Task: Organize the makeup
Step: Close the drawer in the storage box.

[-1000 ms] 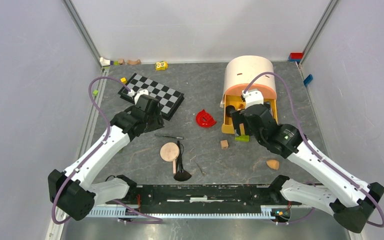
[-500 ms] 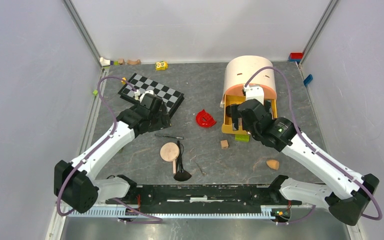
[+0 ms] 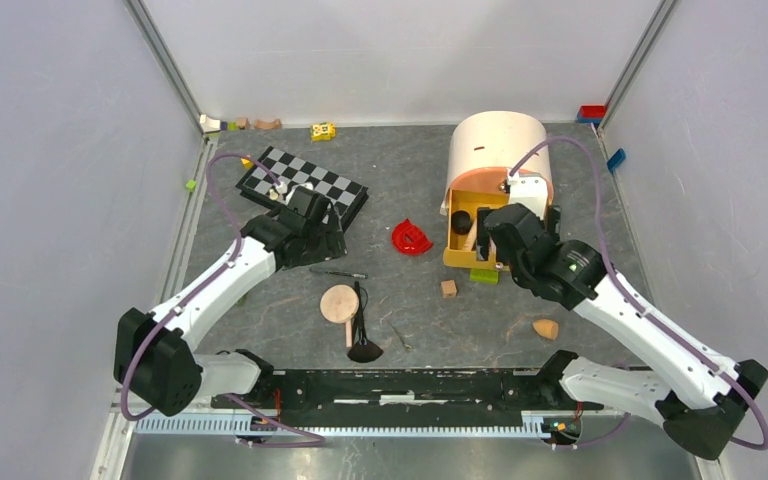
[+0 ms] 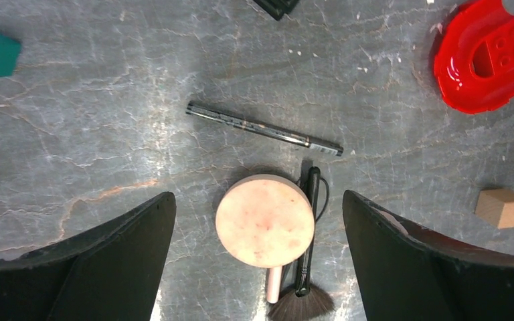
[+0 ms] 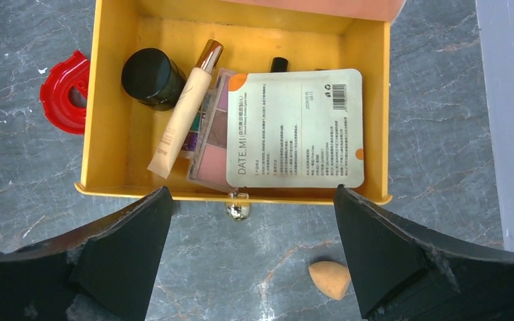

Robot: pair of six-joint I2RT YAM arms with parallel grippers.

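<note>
Both jaws stand wide, holding nothing. Your left jaws hover high behind the round compact (image 4: 264,221), which lies on the surface (image 4: 107,134) with a fan brush (image 4: 301,306) touching its 3 o'clock side and a pink stick (image 4: 274,287) poking out at 6; closing here would catch nothing. The liner pencil (image 4: 264,128) lies apart at 12 o'clock. Your right jaws hover at the yellow drawer's (image 5: 104,100) front rim, cosmetics already inside; the orange sponge (image 5: 329,279) waits outside at 5 o'clock. The red piece (image 4: 452,73) sits well clear.
</note>
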